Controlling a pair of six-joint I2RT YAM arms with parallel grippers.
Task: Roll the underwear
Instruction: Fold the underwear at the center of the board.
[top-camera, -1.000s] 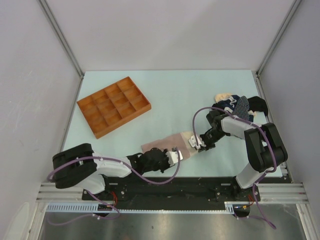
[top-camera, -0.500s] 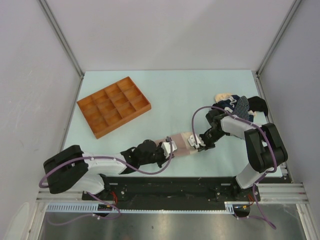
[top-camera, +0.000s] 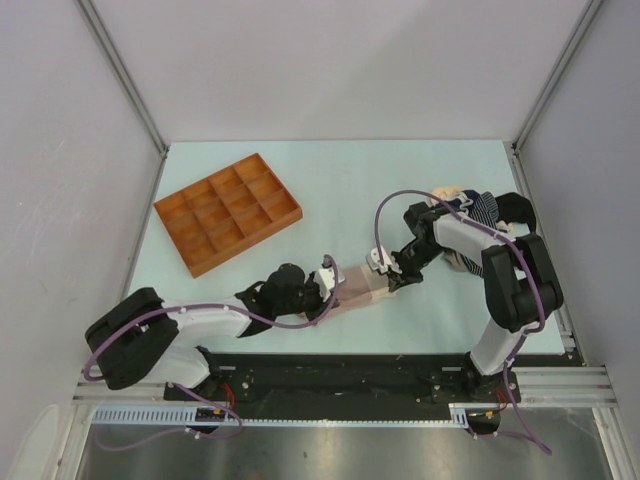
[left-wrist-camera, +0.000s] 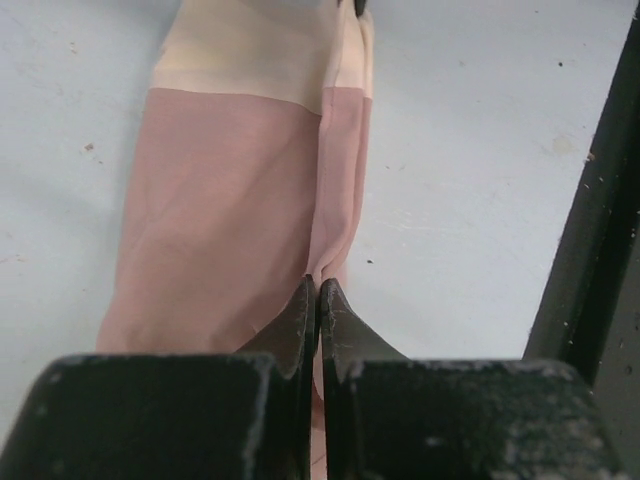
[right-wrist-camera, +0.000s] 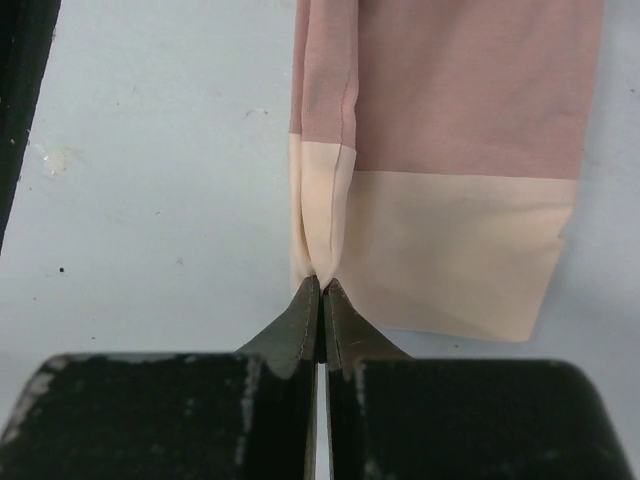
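Grip: left fingers (left-wrist-camera: 298, 325) and right fingers (right-wrist-camera: 300, 322) clenched on the pink underwear (left-wrist-camera: 225, 210), opposite ends.
Risk: thin pinch, cloth could slip free and unfold.

No legible text, label, brand, number or sign in any view, none on the pink underwear (left-wrist-camera: 230, 200), orange tray (top-camera: 250, 240) or tabletop (top-camera: 400, 180).
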